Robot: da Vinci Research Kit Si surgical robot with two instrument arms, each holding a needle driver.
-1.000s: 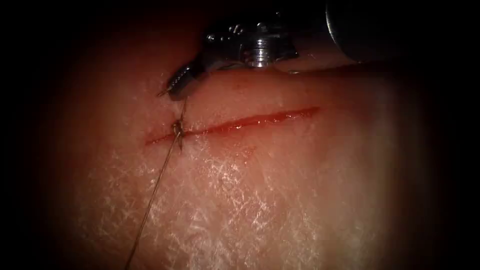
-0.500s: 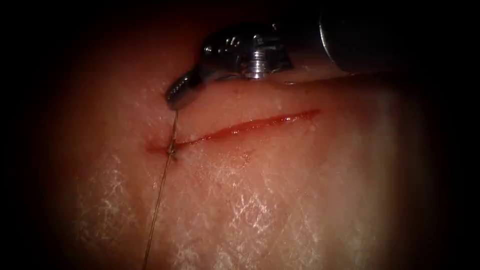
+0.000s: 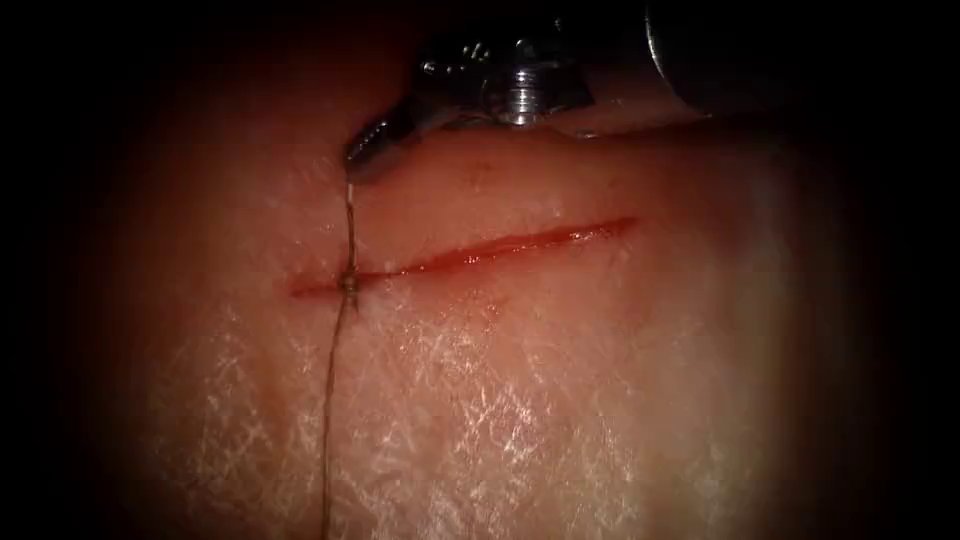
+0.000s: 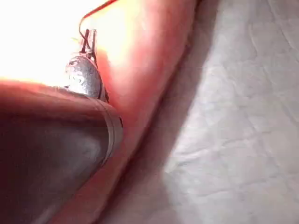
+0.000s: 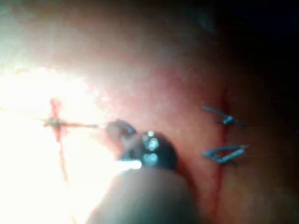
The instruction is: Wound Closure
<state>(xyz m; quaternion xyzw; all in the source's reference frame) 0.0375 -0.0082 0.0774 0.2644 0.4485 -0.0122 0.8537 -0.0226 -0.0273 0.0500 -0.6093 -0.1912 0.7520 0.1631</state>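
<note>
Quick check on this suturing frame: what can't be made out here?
- Thread, endoscope view: its lower run is cut off by the picture's bottom edge, so its free length is unknown.
- Right tool, endoscope view: its jaws are shut on the thread above the knot; the grip point is too small to resolve.
- Tissue, right wrist view: glare washes out the surface beside the cut.

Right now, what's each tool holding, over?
Right tool shut on thread above the cut. Knot sits at the cut's left end. Left tool state unclear.
</note>
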